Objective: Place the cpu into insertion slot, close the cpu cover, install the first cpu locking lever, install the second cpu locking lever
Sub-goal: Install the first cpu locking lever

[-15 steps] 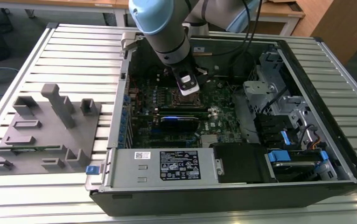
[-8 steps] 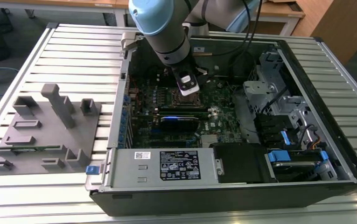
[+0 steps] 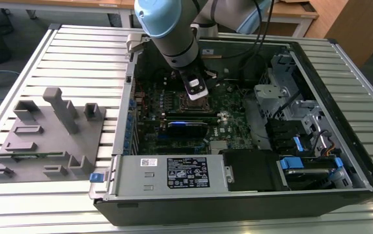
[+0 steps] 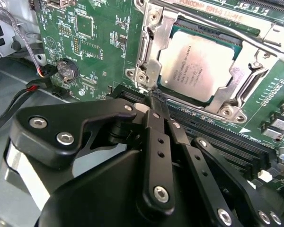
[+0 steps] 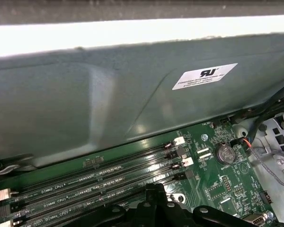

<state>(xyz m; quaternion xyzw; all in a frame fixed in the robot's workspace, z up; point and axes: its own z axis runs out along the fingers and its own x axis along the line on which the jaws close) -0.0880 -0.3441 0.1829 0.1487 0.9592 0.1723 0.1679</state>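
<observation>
The cpu [image 4: 199,61], a flat square chip with a dull metal top, lies in its socket on the green motherboard [image 4: 94,38]. The cpu cover [image 4: 241,78], a thin metal frame, lies flat around it. A thin locking lever [image 4: 255,40] runs along the socket's far edge, and another rod [image 4: 143,47] runs along an adjacent side. My gripper [image 4: 154,97] is shut, with its black tips together just off one socket corner and nothing visible between them. In the exterior view the gripper [image 3: 197,93] hangs inside the open computer case over the socket [image 3: 193,101].
Black memory slots [image 5: 109,175] run beside the socket, under the gripper. A coin battery [image 4: 66,70] and red-black wires [image 4: 35,80] sit by the grey case wall [image 5: 109,99]. The power supply [image 3: 173,173] and drive cage [image 3: 284,97] crowd the case. A grey fixture [image 3: 43,136] stands on the slatted table.
</observation>
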